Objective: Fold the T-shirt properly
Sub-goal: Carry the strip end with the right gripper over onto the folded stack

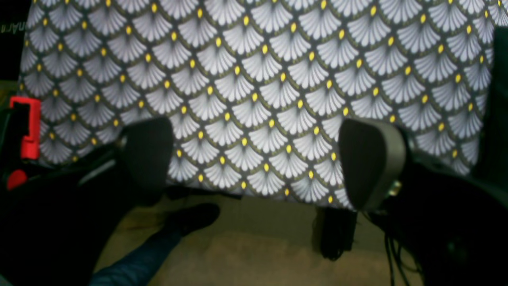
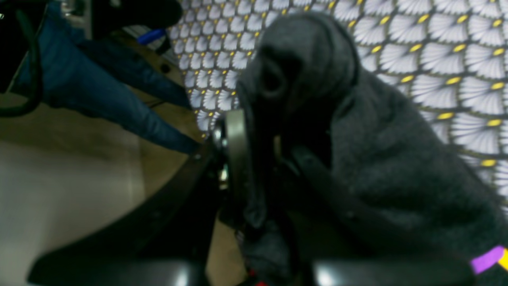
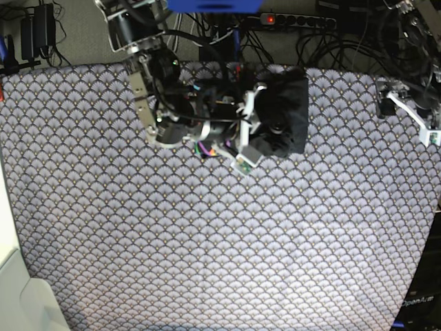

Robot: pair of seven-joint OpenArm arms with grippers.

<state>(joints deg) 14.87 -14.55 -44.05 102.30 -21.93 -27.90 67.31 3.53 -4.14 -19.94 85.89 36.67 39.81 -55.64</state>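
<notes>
The T-shirt [image 3: 288, 110] is a dark charcoal bundle lying at the back of the table, right of centre. In the right wrist view the T-shirt [image 2: 377, 159] takes up the centre and right of the frame, with a strip of coloured print [image 2: 488, 258] at its lower edge. My right gripper [image 3: 256, 127] reaches in from the left and is shut on a fold of it; the right gripper [image 2: 266, 167] has dark knit pinched between its fingers [image 2: 236, 159]. My left gripper [image 3: 420, 117] hovers at the table's right edge, away from the shirt. In the left wrist view the left gripper [image 1: 258, 163] is open, holding nothing.
A purple-white scallop-patterned cloth [image 3: 220, 234] covers the whole table. Cables and a power strip [image 3: 296, 19] run behind the back edge. A person's leg and shoe [image 1: 190, 218] stand on the floor by the table edge; blue trousers [image 2: 103, 91] show in the right wrist view.
</notes>
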